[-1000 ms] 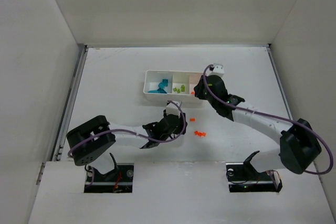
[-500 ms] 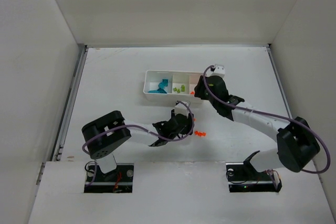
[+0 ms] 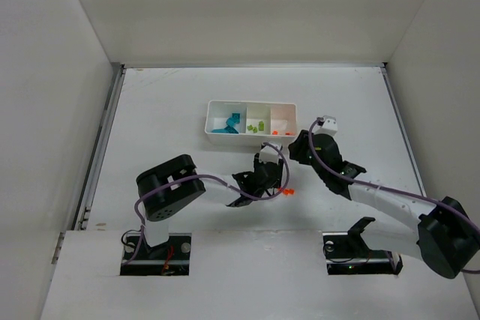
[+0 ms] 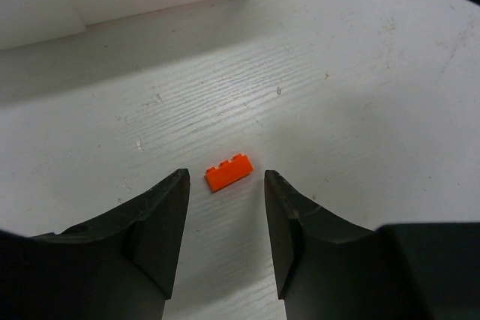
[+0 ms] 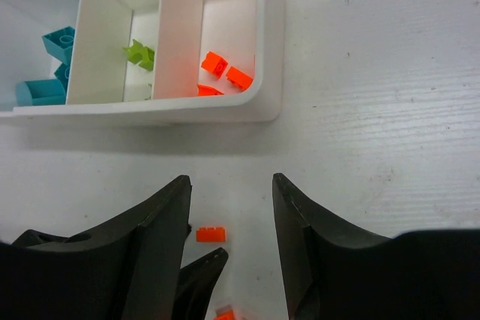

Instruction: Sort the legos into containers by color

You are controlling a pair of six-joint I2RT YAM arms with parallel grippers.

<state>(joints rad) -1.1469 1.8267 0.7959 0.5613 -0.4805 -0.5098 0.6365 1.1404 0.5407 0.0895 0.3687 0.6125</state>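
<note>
The white tray (image 3: pixel 251 103) holds teal-blue legos (image 3: pixel 227 124) in its left compartment, lime-green ones (image 3: pixel 257 126) in the middle and orange ones (image 3: pixel 281 132) on the right. My left gripper (image 3: pixel 274 173) is open just above the table, and a loose orange brick (image 4: pixel 229 172) lies flat between its fingertips, untouched. More orange bricks (image 3: pixel 286 192) lie just beside it. My right gripper (image 3: pixel 295 149) is open and empty, hovering in front of the tray's right end. The right wrist view shows the tray (image 5: pixel 268 50), its orange bricks (image 5: pixel 225 73) and the loose brick (image 5: pixel 211 234).
The tray stands in the middle of the table, its near wall close to both grippers. The two grippers are near each other; a left fingertip (image 5: pixel 201 273) shows in the right wrist view. White walls enclose the table on three sides.
My left gripper has moved right, over the loose orange brick. My right gripper has pulled back from over the tray's right compartment towards me and to the right.
</note>
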